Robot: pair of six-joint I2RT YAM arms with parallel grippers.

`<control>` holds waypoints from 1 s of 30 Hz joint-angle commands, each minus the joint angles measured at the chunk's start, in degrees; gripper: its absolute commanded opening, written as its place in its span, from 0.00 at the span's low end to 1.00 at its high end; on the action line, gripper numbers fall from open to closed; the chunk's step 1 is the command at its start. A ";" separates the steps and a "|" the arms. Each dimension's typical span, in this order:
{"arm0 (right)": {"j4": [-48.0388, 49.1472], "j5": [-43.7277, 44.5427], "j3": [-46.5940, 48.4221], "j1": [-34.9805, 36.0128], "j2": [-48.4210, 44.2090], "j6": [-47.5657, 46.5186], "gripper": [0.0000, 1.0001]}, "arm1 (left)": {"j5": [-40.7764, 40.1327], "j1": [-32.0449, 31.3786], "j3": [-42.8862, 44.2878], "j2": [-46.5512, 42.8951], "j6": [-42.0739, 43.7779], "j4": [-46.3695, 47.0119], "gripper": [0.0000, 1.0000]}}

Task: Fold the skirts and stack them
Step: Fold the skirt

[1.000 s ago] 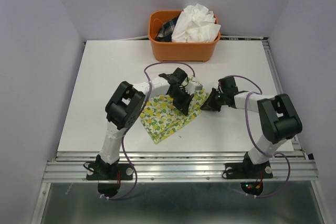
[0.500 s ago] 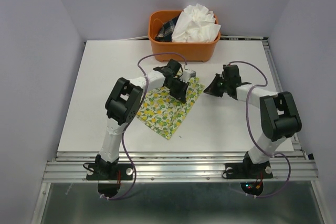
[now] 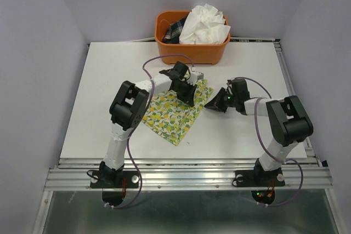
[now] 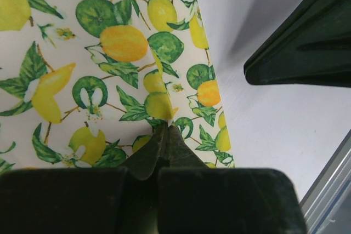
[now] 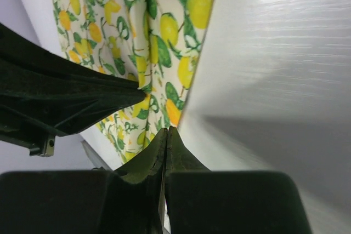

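Left arm: stretched forward over the lemon skirt (image 3: pixel 171 118); left pincer (image 4: pixel 163 145) tips together, nipping a crease of it.
Right arm: elbow bent, reaching left, low; right pincer (image 5: pixel 166 138) tips together at the skirt's right edge.
Lemon skirt: flat on tabletop (image 3: pixel 109 91).
White skirt (image 3: pixel 205 23): in basket (image 3: pixel 189 53).

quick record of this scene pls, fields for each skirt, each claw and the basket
lemon skirt: lying flat on the table, near side of the basket
white skirt: crumpled in the basket, not yet folded
basket: orange, at the table's far edge; also holds a dark cloth
left claw: shut, pinching a crease in the lemon skirt near its right edge
right claw: shut, tips at the lemon skirt's right edge; hold on the cloth unclear
stack: not started
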 commanded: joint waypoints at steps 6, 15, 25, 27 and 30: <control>12.90 -4.79 -1.01 1.58 1.30 3.89 0.01 | -0.34 -0.15 -2.37 -1.96 -0.12 0.34 0.00; 9.66 -3.12 1.18 4.83 6.21 0.82 0.01 | -0.77 -0.15 -2.99 -3.97 0.84 -0.89 0.00; 6.05 -0.13 2.94 5.36 9.74 -1.73 0.01 | 2.38 -0.24 -5.72 -9.43 1.55 -4.05 0.00; 5.78 0.31 2.77 5.88 9.74 -1.64 0.01 | 4.23 -0.24 -6.51 -10.48 1.46 -4.41 0.00; 5.78 0.66 2.59 5.88 9.48 -1.47 0.01 | 5.55 -0.33 -7.30 -11.54 0.32 -3.88 0.00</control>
